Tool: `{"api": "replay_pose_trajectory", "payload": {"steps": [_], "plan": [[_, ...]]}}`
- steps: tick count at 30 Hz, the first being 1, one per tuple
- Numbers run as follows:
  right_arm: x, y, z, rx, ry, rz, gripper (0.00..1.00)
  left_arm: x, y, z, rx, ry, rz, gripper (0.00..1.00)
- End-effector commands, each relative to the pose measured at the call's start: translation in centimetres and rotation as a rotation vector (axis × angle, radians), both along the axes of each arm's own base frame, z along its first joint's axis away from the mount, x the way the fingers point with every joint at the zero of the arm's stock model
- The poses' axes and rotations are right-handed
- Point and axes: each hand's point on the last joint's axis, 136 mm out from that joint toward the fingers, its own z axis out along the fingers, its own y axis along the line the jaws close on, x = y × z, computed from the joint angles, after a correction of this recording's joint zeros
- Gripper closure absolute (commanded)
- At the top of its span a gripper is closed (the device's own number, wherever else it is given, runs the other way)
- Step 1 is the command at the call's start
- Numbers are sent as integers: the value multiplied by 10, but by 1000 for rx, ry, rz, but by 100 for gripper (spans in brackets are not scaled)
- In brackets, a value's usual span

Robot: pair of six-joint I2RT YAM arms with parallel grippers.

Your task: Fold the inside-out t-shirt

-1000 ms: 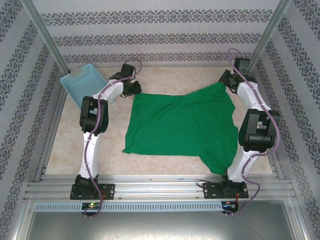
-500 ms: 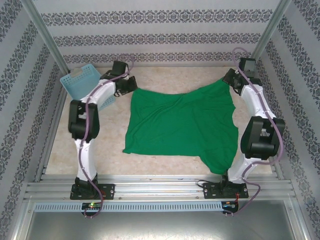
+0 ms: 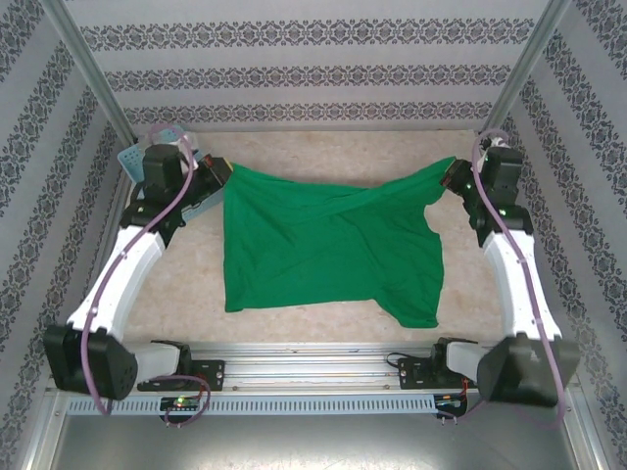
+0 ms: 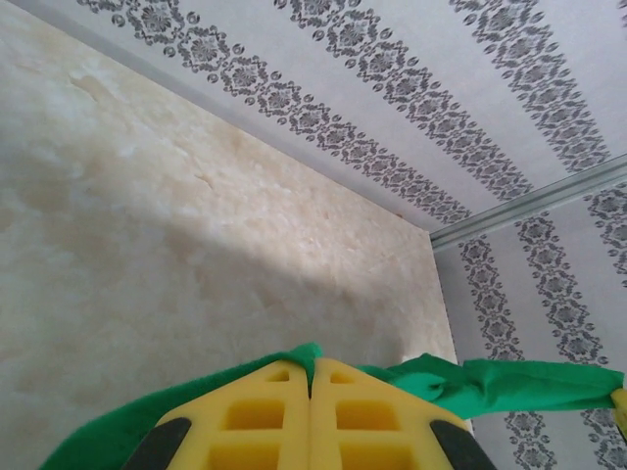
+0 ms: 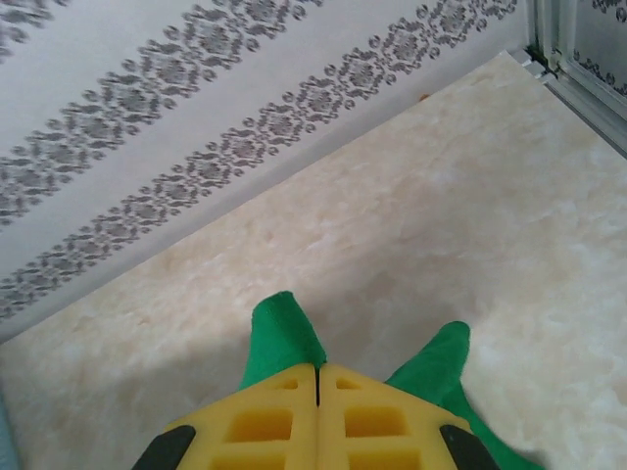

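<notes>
1 t-shirt (image 3: 323, 245) (green), 1 basket (image 3: 128, 160), 2 end effectors (image 3: 219, 174) (image 3: 451, 176)

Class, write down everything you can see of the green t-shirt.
The t-shirt is plain bright green cloth, wrinkled, with no print visible. The left hand and right hand are each shut on a far corner, stretching its far edge between them. Its near part, with a short sleeve at near right, appears to rest on the table.

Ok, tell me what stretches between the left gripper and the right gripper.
In the top view the green t-shirt spans it: left gripper and right gripper each pinch a far corner.
</notes>
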Motion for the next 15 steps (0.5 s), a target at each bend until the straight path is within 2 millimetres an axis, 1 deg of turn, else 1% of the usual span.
{"api": "replay_pose_trajectory", "payload": {"steps": [1, 3, 5, 10, 15], "plan": [[-36, 11, 41, 0, -122, 19, 100, -30, 15, 44, -13, -141, 52, 100], [-60, 12, 65, -16, -187, 12, 100, -50, 21, 63, -10, -204, 74, 100], [-86, 12, 93, -34, -268, -3, 100, -72, 28, 84, -5, -272, 102, 100], [-142, 12, 157, -81, -431, -31, 100, -125, 44, 139, 20, -445, 173, 100], [-202, 9, 237, -162, -618, -82, 100, -186, 63, 191, 53, -621, 263, 100]]}}
